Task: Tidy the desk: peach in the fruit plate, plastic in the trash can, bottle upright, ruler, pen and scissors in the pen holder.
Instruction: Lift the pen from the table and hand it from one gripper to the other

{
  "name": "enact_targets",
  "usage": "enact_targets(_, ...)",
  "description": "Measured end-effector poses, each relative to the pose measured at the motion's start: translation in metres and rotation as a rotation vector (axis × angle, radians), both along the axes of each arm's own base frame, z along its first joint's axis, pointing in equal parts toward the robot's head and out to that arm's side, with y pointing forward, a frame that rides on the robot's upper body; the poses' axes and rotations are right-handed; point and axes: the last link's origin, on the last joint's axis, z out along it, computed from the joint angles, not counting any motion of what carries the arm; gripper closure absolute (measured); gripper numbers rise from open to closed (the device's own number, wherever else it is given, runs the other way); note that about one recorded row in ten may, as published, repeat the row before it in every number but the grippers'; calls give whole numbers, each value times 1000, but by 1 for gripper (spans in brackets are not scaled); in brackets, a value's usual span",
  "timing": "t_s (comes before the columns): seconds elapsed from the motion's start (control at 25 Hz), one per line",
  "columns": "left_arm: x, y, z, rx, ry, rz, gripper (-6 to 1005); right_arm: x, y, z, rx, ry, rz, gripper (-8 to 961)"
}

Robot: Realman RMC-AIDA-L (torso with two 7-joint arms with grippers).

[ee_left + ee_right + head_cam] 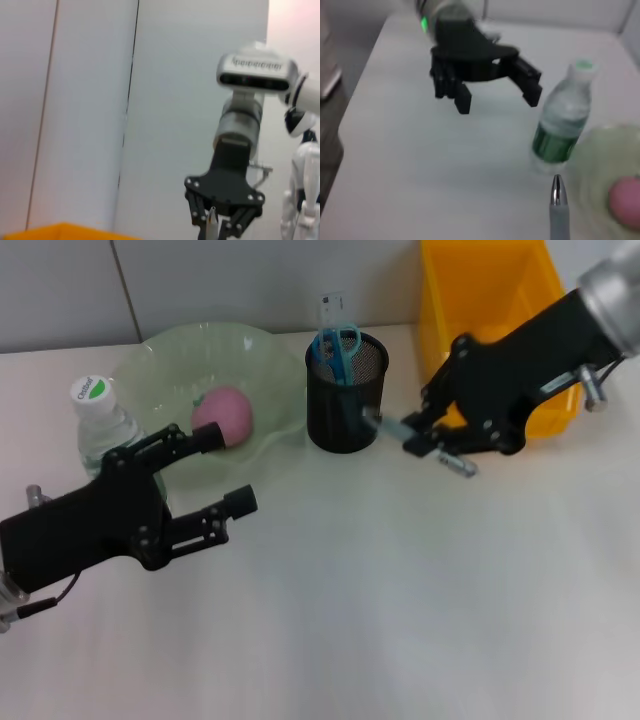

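Right gripper (pixel 415 436) fingers clamped on grey silver-tipped pen (pixel 385 426), long axis near level, tip just beside black mesh pen holder (pixel 345 393); left gripper (pixel 222 469) fingers apart, moving.

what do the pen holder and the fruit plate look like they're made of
The pen holder looks like black metal mesh: fine perforations show in its wall. The fruit plate seems to be translucent pale green glass or plastic, with a wavy rim; which of the two can't be told.
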Motion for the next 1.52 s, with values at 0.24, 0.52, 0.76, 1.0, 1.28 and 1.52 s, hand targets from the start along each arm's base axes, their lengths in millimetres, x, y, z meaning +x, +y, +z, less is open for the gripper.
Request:
enact_targets(0.24,8,-1,9,56,-87,-38,190,17,-17,13,69,245,-59,820)
enact_targets(0.52,16,-3,17,110,-206,-48,191,29,-31,32,161,709,-124,820)
enact_targets(0.76,18,-5,22,149,-285,-37,193,43,-33,29,172,950,-198,820)
enact_targets(1.0,26,-9,9,198,-328,-57,195,61,-31,24,203,1177,-311,820)
enact_targets(1.28,31,-13,-2,287,-319,-89,196,72,-34,16,175,1322,-425,820)
enact_targets(1.52,30,-12,-3,294,-312,-88,198,71,-37,21,104,1215,-413,820)
